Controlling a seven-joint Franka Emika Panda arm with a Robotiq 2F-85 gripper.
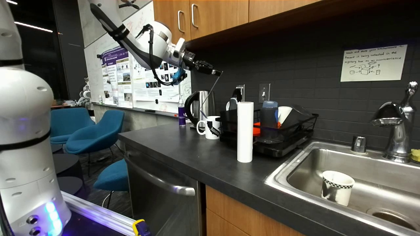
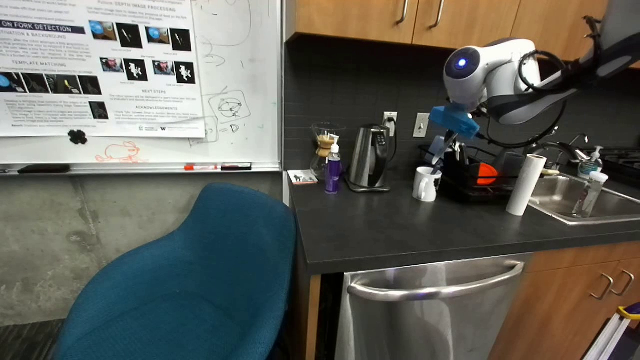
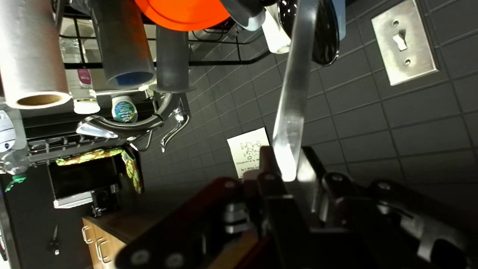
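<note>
My gripper (image 1: pixel 216 72) is shut on the end of a long silver utensil (image 1: pixel 211 90), high above the counter near the dark tiled wall. In the wrist view the utensil's flat handle (image 3: pixel 293 97) runs up from between the fingertips (image 3: pixel 289 158). The utensil slants down toward a white mug (image 1: pixel 210 131) with a black print. The mug also shows in an exterior view (image 2: pixel 425 186). A dark blue utensil (image 1: pixel 203 114) stands in the mug. The held utensil's lower end is close to it; I cannot tell whether they touch. A blue piece (image 2: pixel 455 122) on the wrist largely hides the fingers there.
A black dish rack (image 1: pixel 279 151) with cups and an orange bowl (image 3: pixel 183 13) stands beside the mug. A white roll (image 1: pixel 245 131) stands in front. A steel kettle (image 2: pixel 369 157) and purple bottle (image 2: pixel 333 172) are behind. A sink (image 1: pixel 275 177) holds a cup. Cabinets (image 1: pixel 220 16) hang above.
</note>
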